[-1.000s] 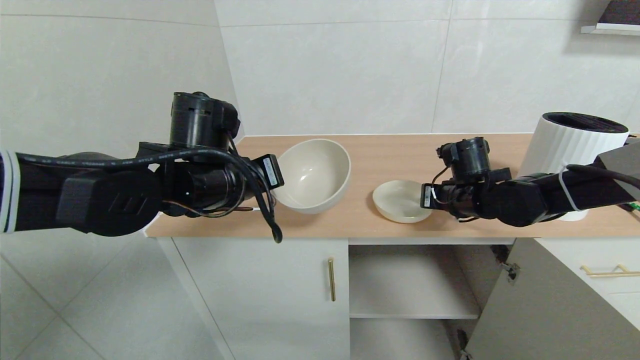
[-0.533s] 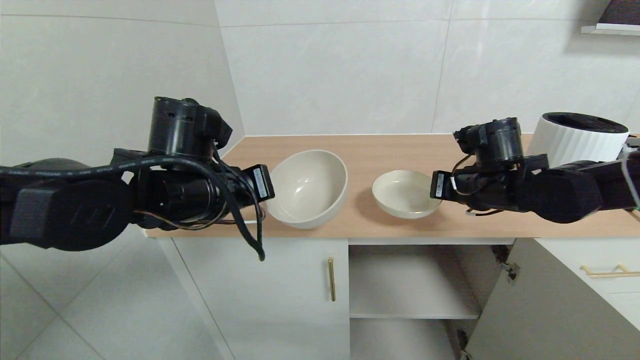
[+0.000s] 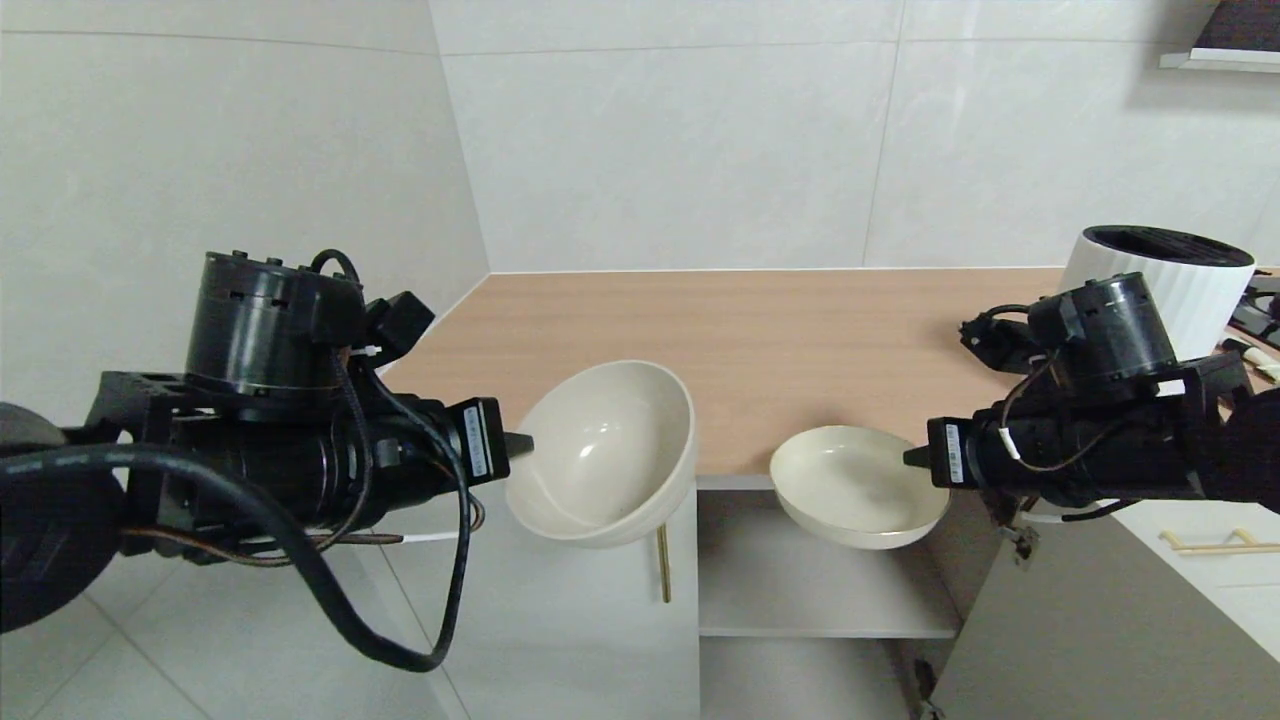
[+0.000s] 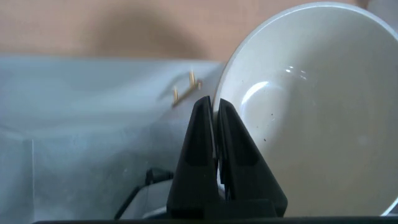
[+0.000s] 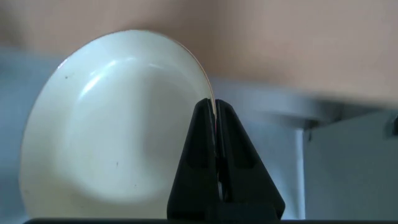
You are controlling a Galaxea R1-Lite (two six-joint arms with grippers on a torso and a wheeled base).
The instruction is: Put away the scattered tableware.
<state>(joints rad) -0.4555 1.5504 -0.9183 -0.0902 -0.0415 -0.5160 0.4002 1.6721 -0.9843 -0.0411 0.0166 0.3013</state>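
Note:
My left gripper (image 3: 522,443) is shut on the rim of a large cream bowl (image 3: 605,452), held in the air just off the counter's front edge, above the closed cabinet door. The left wrist view shows the same grip, the left gripper (image 4: 214,118) pinching the large bowl (image 4: 311,112) at its rim. My right gripper (image 3: 912,457) is shut on the rim of a small shallow cream bowl (image 3: 850,485), which hangs in front of the open cabinet. Up close, the right gripper (image 5: 214,118) clamps the small bowl (image 5: 118,124) by its edge.
The wooden counter (image 3: 760,340) runs along the tiled wall. A white ribbed container (image 3: 1165,275) stands at its right end. Below, an open cabinet shows a white shelf (image 3: 820,590), with its door (image 3: 1080,620) swung out on the right. A closed door with a brass handle (image 3: 661,565) is at left.
Both arms have lifted their bowls off the counter and drawn them back toward me, past the front edge. The head view has not shifted.

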